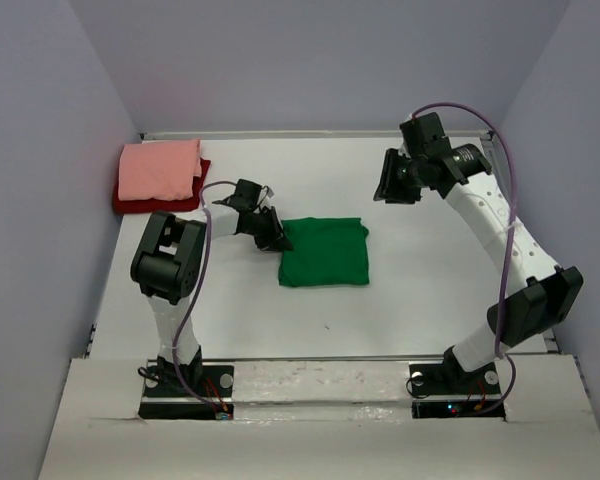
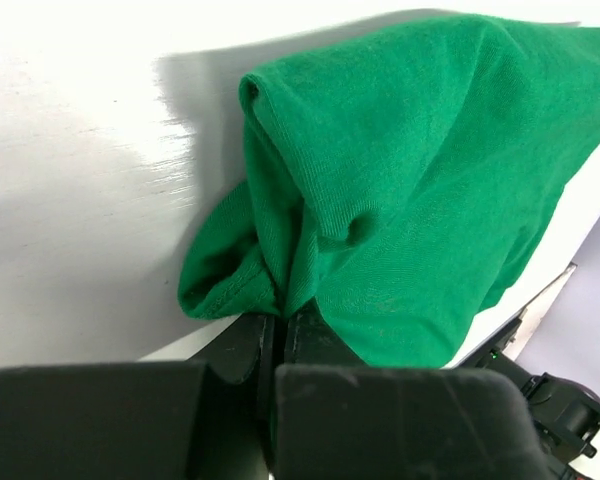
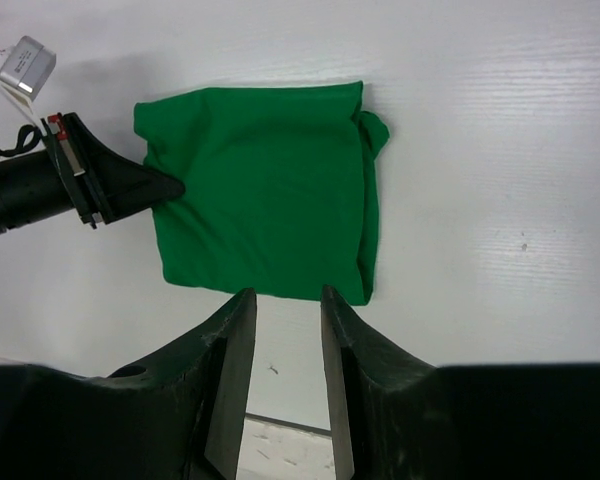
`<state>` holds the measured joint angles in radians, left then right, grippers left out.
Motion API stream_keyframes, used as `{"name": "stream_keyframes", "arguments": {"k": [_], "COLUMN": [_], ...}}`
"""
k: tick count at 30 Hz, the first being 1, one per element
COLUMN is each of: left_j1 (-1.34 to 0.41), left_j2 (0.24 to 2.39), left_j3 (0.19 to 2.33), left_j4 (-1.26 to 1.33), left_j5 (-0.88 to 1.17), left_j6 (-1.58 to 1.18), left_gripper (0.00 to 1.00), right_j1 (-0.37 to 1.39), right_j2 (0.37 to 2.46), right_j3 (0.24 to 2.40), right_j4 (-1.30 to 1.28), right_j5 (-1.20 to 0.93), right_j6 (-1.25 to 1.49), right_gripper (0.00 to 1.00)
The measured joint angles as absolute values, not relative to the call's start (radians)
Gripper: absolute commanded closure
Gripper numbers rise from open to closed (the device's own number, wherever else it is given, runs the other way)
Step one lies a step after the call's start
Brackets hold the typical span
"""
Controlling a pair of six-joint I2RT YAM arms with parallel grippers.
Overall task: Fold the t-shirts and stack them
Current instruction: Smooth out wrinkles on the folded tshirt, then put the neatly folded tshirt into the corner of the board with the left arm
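The left wrist view shows what the overhead view cannot: the left jaws are clamped on a bunched edge of the green t-shirt (image 2: 400,180), with cloth ridging up just ahead of them. The right wrist view shows the right jaws narrowly parted and gripping nothing, one shirt edge just ahead of them. The shirt lies folded into a near-square rectangle on the white worktop (image 1: 430,290), between the two sets of jaws. Only the overhead view shows a pink shirt (image 1: 160,170) stacked on a red shirt (image 1: 155,205), well beyond the left jaws.
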<state>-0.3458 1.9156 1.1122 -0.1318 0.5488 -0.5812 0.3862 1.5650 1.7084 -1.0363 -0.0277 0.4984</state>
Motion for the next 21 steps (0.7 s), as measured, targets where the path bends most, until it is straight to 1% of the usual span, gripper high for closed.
{"name": "stream_keyframes", "arguments": {"k": [4,8,11,21], "left_j1": [-0.346,-0.351,-0.351,-0.333], "left_j2": [1.917,1.936,1.956,2.007], "left_j3": [1.129,1.187,1.241,1.52], "left_j4": [-0.16,-0.222,-0.268,-0.439], "left_j5": [0.529,0.49,0.455,0.284], "left_j6": [-0.58,-0.562,-0.544,-0.475], "left_gripper": [1.0,1.0,1.0,1.0], "right_j1": [0.386,0.386,0.386,0.386], "right_j2": [1.589,1.604,1.618,1.624], "right_j3": [1.7,1.633,1.625,1.559], "right_j4": [-1.036,-1.02,-1.019,-0.994], "right_j5": [-0.05,-0.06,-0.068,-0.093], "right_j6": [0.493,0.49,0.483,0.463], "right_gripper": [0.63,0.64,0.64,0.65]}}
